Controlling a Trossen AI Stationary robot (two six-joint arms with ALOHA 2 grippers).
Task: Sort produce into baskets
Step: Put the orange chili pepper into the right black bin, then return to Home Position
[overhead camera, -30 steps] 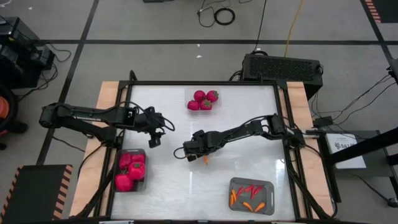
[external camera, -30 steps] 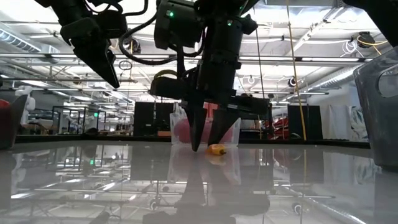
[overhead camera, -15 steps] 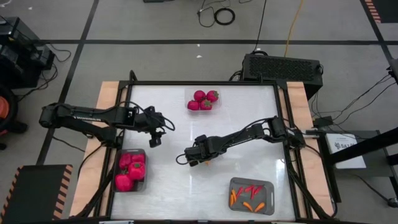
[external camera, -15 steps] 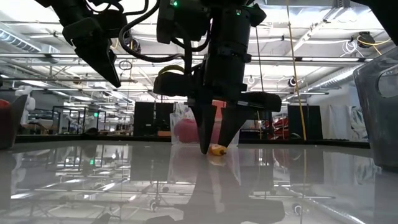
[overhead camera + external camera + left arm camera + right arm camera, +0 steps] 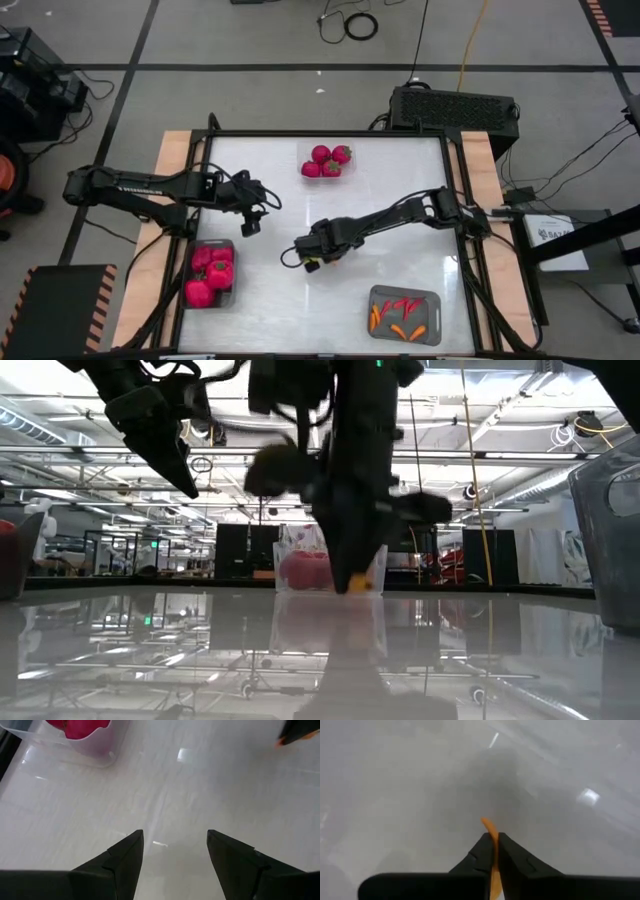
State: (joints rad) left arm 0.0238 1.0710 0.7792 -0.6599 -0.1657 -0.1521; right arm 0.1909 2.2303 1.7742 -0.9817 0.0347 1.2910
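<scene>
A slender orange toy pepper point(image 5: 491, 836) is pinched between the closed fingers of the right tool point(image 5: 495, 851), its tip poking out past them. This right tool point(image 5: 311, 262) sits low over the middle of the glossy white table point(image 5: 400, 260), and in the low view the orange piece point(image 5: 358, 584) shows at the tool's tip, at or just above the tabletop; contact cannot be told.

Taking the right tool as the landmark: on the robot's right and nearer the front edge of the table lies a grey rectangular plastic bin point(image 5: 404, 315) holding several small orange and red pieces point(image 5: 400, 318). Toward the table's far edge stands a small clear tray point(image 5: 327, 161) holding round red pieces with green tops point(image 5: 322, 154). On the robot's left, at the front corner, a second grey bin point(image 5: 211, 273) holds lumpy magenta-red pieces point(image 5: 208, 270).

The left tool point(image 5: 249, 226) hangs above the table, apart from the right tool on its left side, its fingers point(image 5: 125, 857) spread and holding nothing.
</scene>
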